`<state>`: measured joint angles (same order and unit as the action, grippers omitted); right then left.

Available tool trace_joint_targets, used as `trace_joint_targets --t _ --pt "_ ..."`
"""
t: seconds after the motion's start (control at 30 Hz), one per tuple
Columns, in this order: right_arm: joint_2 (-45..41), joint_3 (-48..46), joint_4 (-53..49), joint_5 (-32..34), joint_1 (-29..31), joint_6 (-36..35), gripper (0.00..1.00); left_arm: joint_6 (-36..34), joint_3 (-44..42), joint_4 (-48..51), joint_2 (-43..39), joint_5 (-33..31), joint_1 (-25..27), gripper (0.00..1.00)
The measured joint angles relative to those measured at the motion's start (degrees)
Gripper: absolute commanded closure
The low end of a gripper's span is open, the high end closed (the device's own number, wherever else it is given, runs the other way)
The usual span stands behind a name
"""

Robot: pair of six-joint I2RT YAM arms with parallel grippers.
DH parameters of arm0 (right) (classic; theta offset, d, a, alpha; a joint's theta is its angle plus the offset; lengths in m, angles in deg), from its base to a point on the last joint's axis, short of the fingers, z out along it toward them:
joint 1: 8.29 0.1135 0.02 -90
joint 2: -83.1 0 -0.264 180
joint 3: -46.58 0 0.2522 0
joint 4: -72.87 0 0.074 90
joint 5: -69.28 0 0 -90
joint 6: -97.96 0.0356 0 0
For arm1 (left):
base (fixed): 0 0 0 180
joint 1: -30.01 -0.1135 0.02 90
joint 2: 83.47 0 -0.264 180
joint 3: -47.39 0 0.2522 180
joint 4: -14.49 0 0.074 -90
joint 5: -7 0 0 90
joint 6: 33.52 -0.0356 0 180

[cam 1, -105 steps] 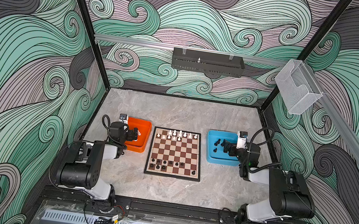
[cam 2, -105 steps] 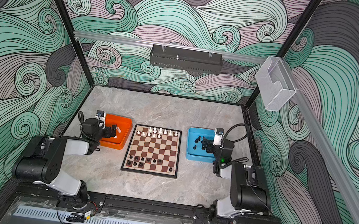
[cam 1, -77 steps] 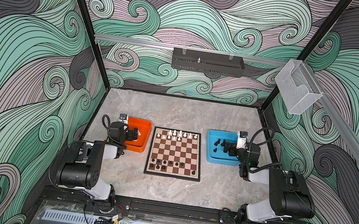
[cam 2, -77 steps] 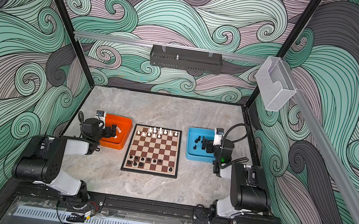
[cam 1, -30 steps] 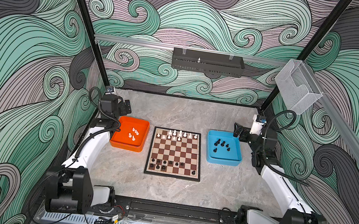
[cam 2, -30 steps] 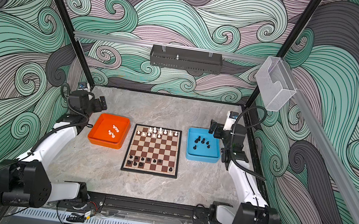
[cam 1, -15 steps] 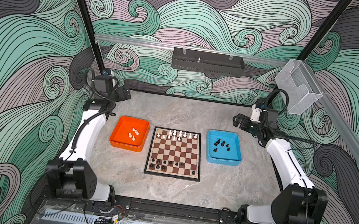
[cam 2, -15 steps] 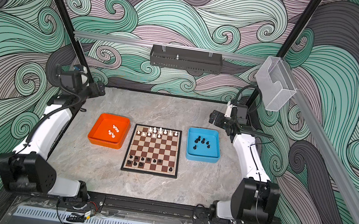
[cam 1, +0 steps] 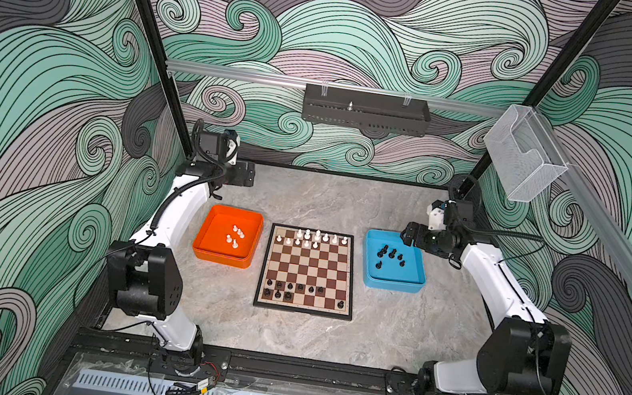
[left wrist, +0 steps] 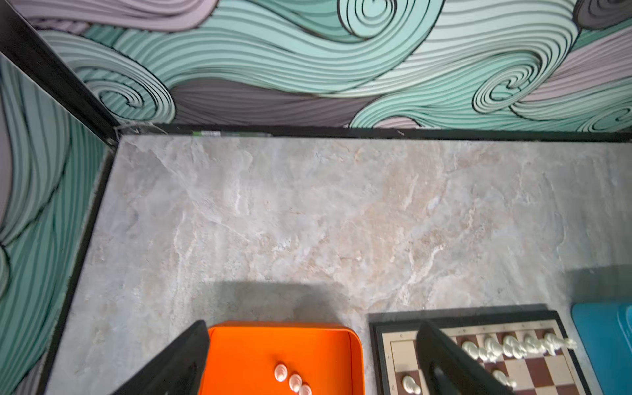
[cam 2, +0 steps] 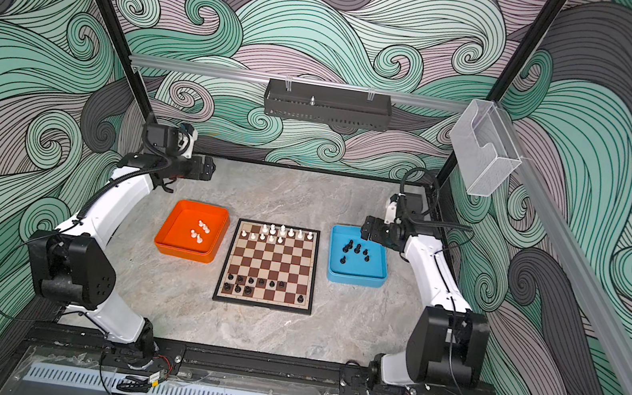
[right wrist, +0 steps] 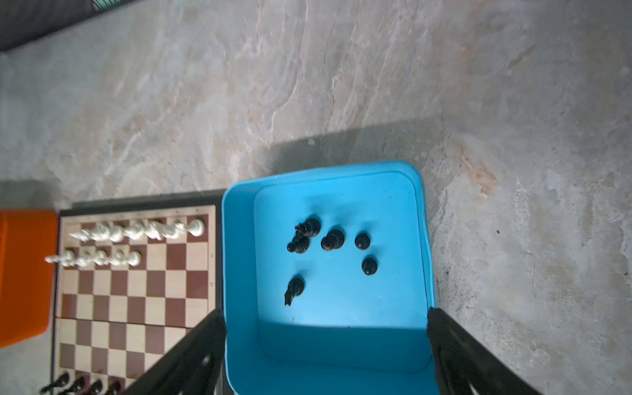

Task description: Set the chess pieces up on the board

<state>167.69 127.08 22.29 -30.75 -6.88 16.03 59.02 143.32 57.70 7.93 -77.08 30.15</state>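
**Board half set, both grippers open and empty**

We see the board point(cam 1: 308, 267) lying flat in the middle of the table point(cam 1: 322, 201). It sits between the orange tray point(cam 1: 220, 259) on its left and the blue tray point(cam 1: 392, 284) on its right, each just beside it. White pieces point(cam 1: 311, 240) stand on its two far rows and black pieces point(cam 1: 294, 288) on its two near rows. In both top views none of these rows is full, and one black piece stands alone toward the near right corner. A few loose white pieces point(cam 1: 235, 236) rest in the orange tray, and a handful of loose black pieces point(cam 1: 390, 255) rest in the blue tray.

We find the left gripper point(cam 1: 245, 174) raised over the far left of the table, beyond the far edge of the orange tray. In the left wrist view its fingers point(left wrist: 181, 362) stand wide apart with nothing between them.

The right gripper point(cam 1: 409, 237) hangs above the far right corner of the blue tray, clear of the pieces below. Its fingers point(right wrist: 451, 345) are likewise spread wide and hold nothing.
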Motion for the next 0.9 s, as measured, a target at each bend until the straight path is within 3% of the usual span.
trace_joint_targets --t 0.13,0.5,0.9 --pt "2.7 1.4 -2.3 1.0 1.0 -0.7 0.16 0.0 -6.2 0.6 -2.8 1.7 0.5 0.02" --pt "10.8 6.8 -4.6 2.9 2.0 -1.7 0.22 -0.7 -6.7 0.7 -3.7 5.0 4.8 0.01" --pt "17.4 9.8 -4.6 4.4 3.6 -2.1 0.34 0.4 1.1 6.7 6.2 11.3 4.8 0.01"
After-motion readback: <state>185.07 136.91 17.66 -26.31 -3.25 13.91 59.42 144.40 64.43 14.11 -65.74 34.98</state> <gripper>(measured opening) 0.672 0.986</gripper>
